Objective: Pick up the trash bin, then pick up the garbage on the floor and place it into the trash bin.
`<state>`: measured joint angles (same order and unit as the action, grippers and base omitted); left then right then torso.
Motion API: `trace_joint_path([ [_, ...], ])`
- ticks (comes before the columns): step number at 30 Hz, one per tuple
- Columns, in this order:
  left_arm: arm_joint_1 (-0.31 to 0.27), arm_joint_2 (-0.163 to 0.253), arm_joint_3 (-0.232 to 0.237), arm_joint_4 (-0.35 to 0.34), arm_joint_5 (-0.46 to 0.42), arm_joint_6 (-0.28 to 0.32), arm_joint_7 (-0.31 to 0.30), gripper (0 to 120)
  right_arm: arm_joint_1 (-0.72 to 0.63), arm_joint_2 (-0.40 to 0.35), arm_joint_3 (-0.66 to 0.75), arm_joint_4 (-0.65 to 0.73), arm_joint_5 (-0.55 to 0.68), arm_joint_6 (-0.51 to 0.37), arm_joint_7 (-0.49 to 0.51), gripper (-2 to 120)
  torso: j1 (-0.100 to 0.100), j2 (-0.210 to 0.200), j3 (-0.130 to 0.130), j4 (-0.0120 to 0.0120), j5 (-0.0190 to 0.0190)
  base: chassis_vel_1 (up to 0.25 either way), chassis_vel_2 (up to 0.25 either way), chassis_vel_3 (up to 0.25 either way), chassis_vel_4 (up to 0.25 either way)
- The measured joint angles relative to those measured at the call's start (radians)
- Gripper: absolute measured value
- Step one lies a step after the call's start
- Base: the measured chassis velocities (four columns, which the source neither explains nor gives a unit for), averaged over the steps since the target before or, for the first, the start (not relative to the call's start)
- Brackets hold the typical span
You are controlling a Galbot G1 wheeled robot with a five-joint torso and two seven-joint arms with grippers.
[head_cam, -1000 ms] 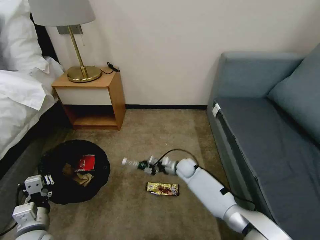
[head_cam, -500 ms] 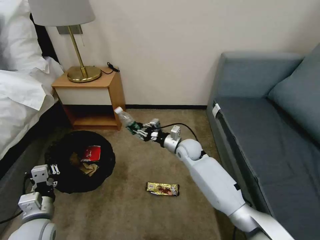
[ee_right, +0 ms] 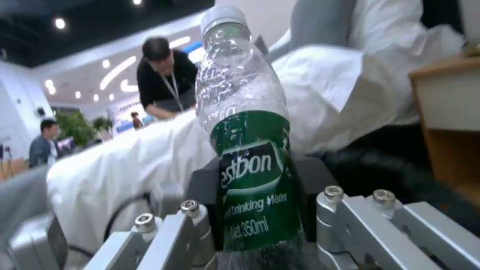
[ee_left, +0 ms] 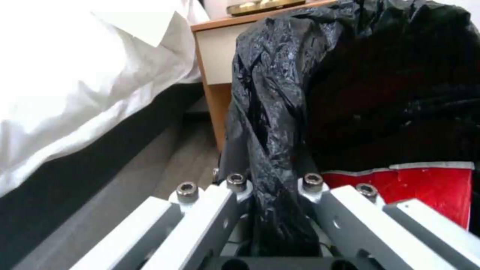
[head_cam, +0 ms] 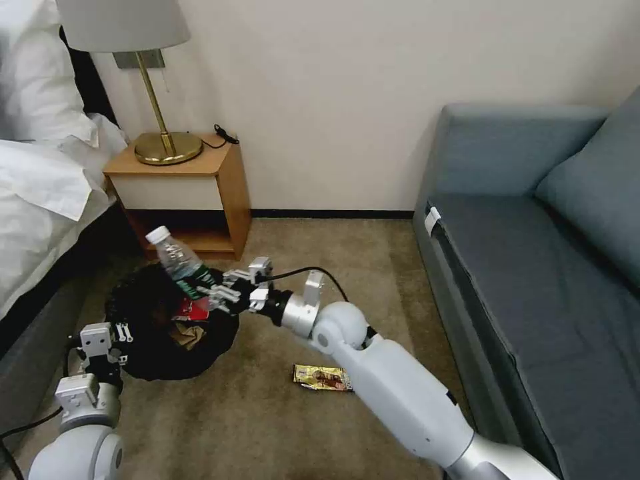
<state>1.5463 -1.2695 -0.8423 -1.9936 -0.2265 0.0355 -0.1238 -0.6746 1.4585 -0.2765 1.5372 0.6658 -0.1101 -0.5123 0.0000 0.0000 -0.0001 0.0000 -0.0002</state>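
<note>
Right gripper [head_cam: 223, 293] is clamped on the small clear plastic bottle with green label and white cap [head_cam: 179, 261], gripping it low on the label; the right wrist view confirms the label [ee_right: 255, 180] seated between both fingers. Bottle stands tilted, cap uppermost, directly above the mouth of the small round trash bin draped in crinkly black plastic bag [head_cam: 143, 363].

Left gripper [head_cam: 105, 343] is closed on the bin's near rim; in the left wrist view a fold of black bag [ee_left: 272, 157] is pinched between its fingers. Bin appears held slightly off the carpet, though that cannot be confirmed.

Contents noted: crumpled red-and-white paper packet [head_cam: 192, 310] and crumpled brown paper [head_cam: 189, 335] lie inside the bin. Dark-and-gold snack wrapper [head_cam: 323, 377] lies flat on the beige carpet, well apart from the bin, beside the right forearm.

Change from a second ago: the bottle was then low over the carpet near the wrapper; half a second ago it was raised near the wooden nightstand [head_cam: 193, 193]; it is now over the bin. The left arm has brought the bin inward towards the bottle. Wrapper unmoved.

Assessment: third piece is positioned for release; two pieces deposited, one outstanding on the floor. Task judged well past halfway.
</note>
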Motion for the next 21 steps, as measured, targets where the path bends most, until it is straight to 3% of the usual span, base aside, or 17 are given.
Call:
trace_joint_path([
  [7,-0.011,0.005,0.02,0.001,-0.028,-0.009,0.018,3,0.018,0.077,-0.047,-0.141,-0.122,0.059,0.004,30,0.0,0.0,0.0,0.0001,0.0001,0.0,0.0,0.0,0.0],
  [13,-0.016,0.007,0.028,0.002,-0.03,-0.012,0.019,3,0.033,0.116,-0.045,-0.218,-0.189,0.095,0.072,30,0.0,0.0,0.0,0.0001,0.0001,0.0,0.0,0.0,0.0],
  [21,-0.024,0.008,0.022,0.019,-0.036,-0.028,0.02,3,0.022,0.101,-0.025,-0.243,-0.28,0.125,0.109,62,0.0,0.0,0.0,-0.0001,0.0001,0.0,0.0,0.0,0.0],
])
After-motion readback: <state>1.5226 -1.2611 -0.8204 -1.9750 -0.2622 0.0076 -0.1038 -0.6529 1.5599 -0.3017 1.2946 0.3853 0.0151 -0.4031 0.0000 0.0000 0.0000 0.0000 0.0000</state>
